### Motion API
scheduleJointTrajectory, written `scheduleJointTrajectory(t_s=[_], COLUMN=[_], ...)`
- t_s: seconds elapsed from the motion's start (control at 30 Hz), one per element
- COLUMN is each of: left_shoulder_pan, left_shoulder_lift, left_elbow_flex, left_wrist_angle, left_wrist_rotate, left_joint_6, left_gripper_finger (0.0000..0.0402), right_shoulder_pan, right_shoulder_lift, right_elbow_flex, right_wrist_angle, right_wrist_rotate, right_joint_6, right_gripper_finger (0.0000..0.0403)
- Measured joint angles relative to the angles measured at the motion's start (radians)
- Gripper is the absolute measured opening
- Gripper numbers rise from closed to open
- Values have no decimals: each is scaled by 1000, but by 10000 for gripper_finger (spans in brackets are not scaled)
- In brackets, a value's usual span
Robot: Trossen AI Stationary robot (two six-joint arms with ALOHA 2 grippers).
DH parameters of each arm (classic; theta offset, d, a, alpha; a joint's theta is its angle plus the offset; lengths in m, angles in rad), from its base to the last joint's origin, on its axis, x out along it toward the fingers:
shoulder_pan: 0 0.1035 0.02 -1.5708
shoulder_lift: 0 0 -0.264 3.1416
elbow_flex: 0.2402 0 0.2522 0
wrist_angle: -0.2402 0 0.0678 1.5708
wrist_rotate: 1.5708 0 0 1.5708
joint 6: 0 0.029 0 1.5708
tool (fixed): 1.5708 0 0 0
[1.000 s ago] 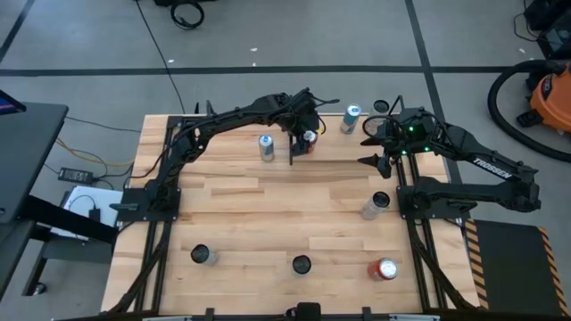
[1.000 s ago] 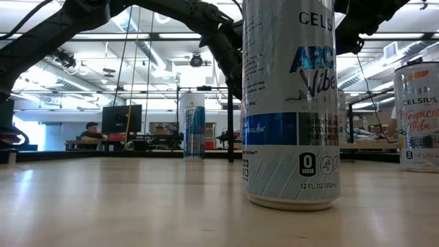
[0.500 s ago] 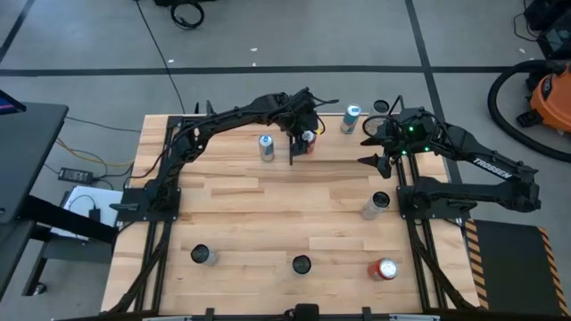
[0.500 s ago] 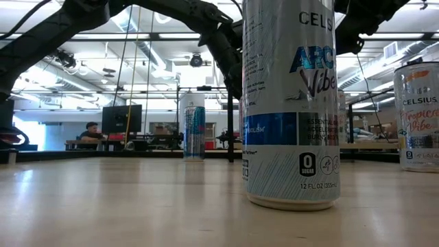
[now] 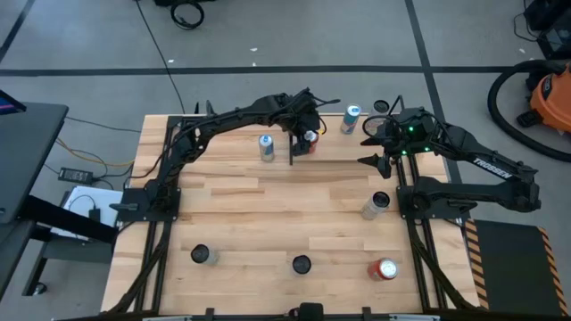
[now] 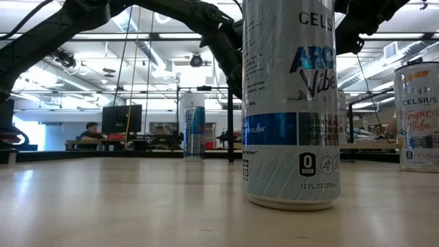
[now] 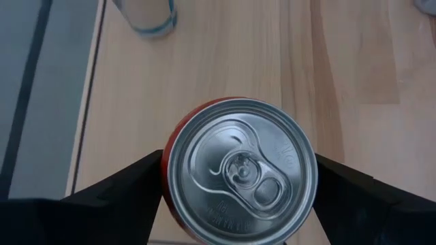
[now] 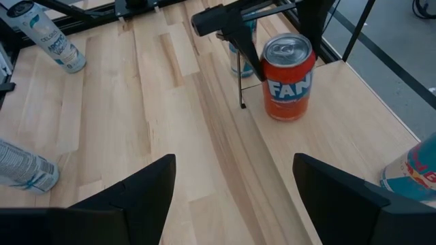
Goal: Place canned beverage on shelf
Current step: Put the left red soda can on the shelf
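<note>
We see the left tool over the orange Fanta can, its dark fingers flanking the can on both sides; whether they press it we cannot tell. The can stands upright on the pale shelf at the desk's far edge. Near the can, the right tool hangs spread wide and grasping nothing. A blue can stands beside the orange can on its other side.
</note>
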Motion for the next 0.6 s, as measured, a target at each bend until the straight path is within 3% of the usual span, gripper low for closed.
scheduleJointTrajectory(t_s=[0.33, 0.6], left_shoulder_pan=[1, 2], left_shoulder_lift=[0, 0], left_elbow_flex=[1, 1], left_wrist_angle=[155, 91], left_wrist_rotate=[-31, -47], left_joint_6=[-21, -88], left_gripper_finger=[332, 332], right_shoulder_pan=[0, 0], right_shoulder_lift=[0, 0], right_elbow_flex=[0, 0], right_wrist_angle=[0, 0], right_wrist_rotate=[0, 0], right_joint_6=[0, 0], right_gripper_finger=[305, 305])
